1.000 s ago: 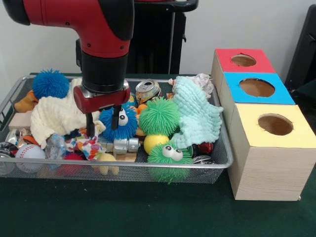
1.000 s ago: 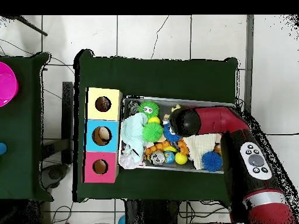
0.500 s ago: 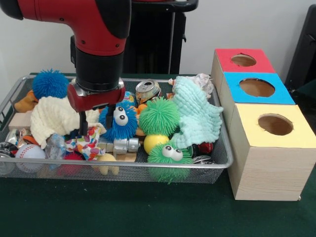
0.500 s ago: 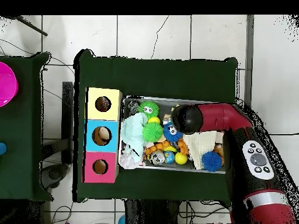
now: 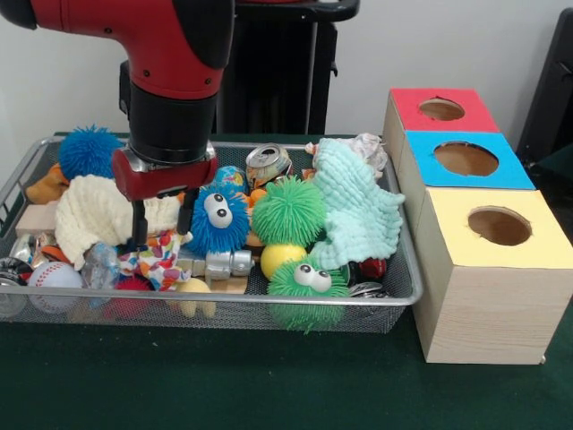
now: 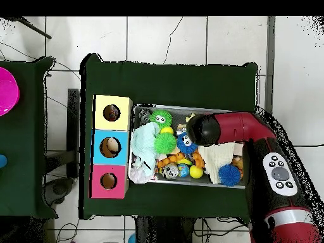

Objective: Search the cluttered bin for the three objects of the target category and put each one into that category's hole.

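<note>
Inside the wire bin (image 5: 394,300), the pincer (image 5: 163,235) hangs with fingers apart beside the blue fuzzy toy (image 5: 218,222).

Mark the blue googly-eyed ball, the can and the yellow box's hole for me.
Blue ball (image 5: 218,224), front view, on its fuzzy body below the eyes.
Can (image 5: 268,161), front view, on its silver top.
Yellow hole (image 5: 499,226), front view, at the opening's middle.

a robotics lab: a green felt-covered table (image 6: 171,79) stands on a white tiled floor (image 6: 158,38) strewn with loose black cables (image 6: 16,50), and a red and black robot arm (image 6: 253,142) is mounted beside it.
</note>
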Robot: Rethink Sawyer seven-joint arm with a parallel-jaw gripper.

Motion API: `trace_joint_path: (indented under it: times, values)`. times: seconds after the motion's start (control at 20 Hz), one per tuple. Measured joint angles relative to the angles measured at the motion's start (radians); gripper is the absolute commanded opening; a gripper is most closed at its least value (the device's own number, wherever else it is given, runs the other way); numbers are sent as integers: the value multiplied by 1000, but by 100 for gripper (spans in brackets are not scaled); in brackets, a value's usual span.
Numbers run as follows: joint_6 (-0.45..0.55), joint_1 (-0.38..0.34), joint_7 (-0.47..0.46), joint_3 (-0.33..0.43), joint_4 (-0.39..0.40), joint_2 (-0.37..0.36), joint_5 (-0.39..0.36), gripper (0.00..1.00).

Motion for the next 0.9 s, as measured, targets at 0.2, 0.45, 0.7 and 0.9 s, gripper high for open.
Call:
trace_joint_path:
  times: [0.2, 0.45, 0.7, 0.9]
  values:
    - [-1, -2, 0, 0, 0, -14, -6, 100]
    - [-9, -3, 0, 0, 0, -22, -7, 100]
    - [-22, -8, 0, 0, 0, -23, -7, 100]
    - [-31, -17, 0, 0, 0, -23, -8, 100]
